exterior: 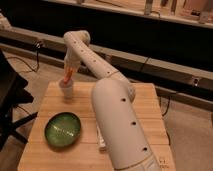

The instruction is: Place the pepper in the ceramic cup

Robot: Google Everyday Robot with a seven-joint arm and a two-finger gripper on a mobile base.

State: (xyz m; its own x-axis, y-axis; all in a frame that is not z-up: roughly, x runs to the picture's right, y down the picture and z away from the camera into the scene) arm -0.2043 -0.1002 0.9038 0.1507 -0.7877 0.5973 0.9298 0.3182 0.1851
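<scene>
A white ceramic cup [66, 90] stands on the wooden table [150, 112] near its far left corner. An orange-red pepper [68, 76] rests in the cup, its upper end above the cup's mouth. My gripper [69, 69] is at the end of the white arm, right above the cup, and is letting go of the pepper's upper end. The arm's large white forearm crosses the middle of the view and hides part of the table.
A green glass bowl [63, 129] sits at the table's front left. A white tube-like item [101, 140] lies partly hidden by the arm. A dark chair [10, 95] stands to the left. A dark rail and counter run along the back.
</scene>
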